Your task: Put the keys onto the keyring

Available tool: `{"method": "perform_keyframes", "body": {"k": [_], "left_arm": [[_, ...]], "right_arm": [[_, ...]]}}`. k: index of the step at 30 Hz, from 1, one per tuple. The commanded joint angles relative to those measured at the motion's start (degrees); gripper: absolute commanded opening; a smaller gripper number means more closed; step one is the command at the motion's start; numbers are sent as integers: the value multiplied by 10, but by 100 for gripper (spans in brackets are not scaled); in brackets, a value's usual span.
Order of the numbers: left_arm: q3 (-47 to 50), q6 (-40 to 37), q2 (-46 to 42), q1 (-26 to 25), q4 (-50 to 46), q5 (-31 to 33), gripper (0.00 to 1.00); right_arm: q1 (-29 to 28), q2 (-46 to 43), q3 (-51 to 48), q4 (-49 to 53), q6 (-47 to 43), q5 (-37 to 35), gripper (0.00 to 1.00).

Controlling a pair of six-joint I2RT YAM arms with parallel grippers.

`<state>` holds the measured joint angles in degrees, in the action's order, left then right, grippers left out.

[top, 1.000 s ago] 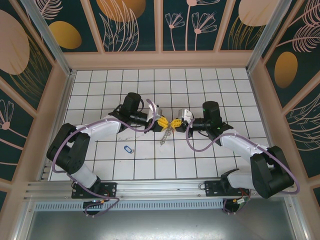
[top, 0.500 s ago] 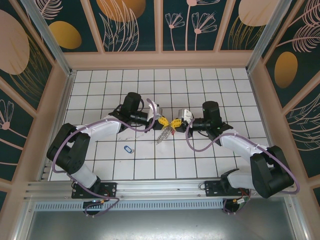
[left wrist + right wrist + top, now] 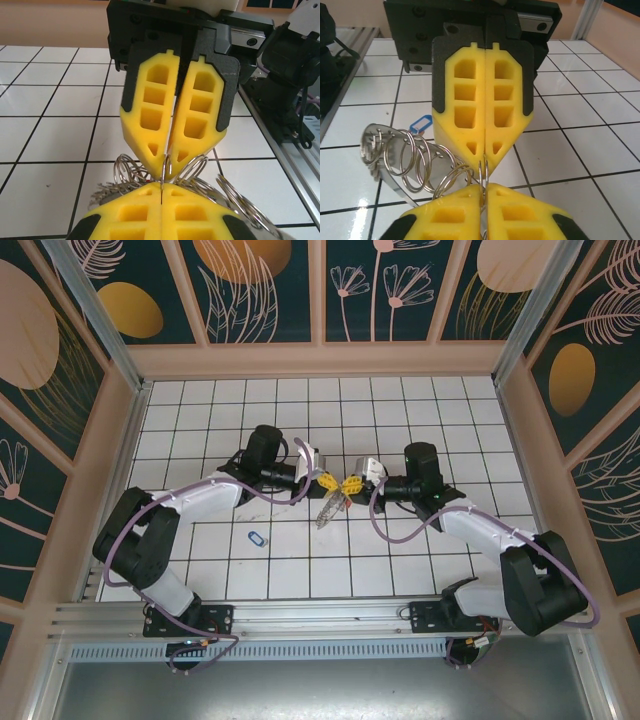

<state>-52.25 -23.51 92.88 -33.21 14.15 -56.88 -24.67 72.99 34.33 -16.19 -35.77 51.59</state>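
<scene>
Top external: over the middle of the white tiled worktop the left gripper and right gripper meet tip to tip, each closed on the silver wire keyring, a bunch of thin split loops. The bunch hangs from the pinch, its long axis running from about 1 o'clock down to 7 o'clock with the free end at 7. A blue oval plastic key tag lies flat at 8 o'clock from the grippers, well apart from them. Left wrist: the left gripper's yellow pads are closed on one thin loop, and the right gripper at 12 o'clock clamps the same loop, its jaws tapering to a hair's gap. More coils fan out to 9 and 3 o'clock. Right wrist: the right gripper is pressed shut on the loop, the left gripper facing it from 12 o'clock, also shut. The rest of the keyring trails toward 9 o'clock along what looks like a flat metal strip, the blue tag beyond it. I judge the wire light, stiff, springy and slippery. A firm pinch on a single coil near its split should serve best, since the loose bunch will swing.
</scene>
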Motion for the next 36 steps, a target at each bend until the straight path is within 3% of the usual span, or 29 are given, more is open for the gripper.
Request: {"method": "perform_keyframes", "body": {"k": [1, 4, 12, 21, 29, 36], "left_arm": [[20, 26, -26, -3, 55, 23, 0], [34, 45, -36, -2, 83, 49, 0], [33, 67, -39, 4, 87, 108, 0], [11, 117, -13, 66, 102, 143, 0], [-32, 144, 27, 107, 112, 150, 0], [-54, 150, 43, 127, 111, 141, 0]], "right_arm": [[-1, -23, 7, 22, -18, -32, 23], [0, -39, 9, 60, -33, -63, 28], [-13, -85, 8, 89, -17, -104, 27], [-172, -61, 17, 97, 18, -175, 18], [-290, 106, 75, 40, 30, -216, 19], [-325, 281, 192, 62, -8, -196, 21]]}}
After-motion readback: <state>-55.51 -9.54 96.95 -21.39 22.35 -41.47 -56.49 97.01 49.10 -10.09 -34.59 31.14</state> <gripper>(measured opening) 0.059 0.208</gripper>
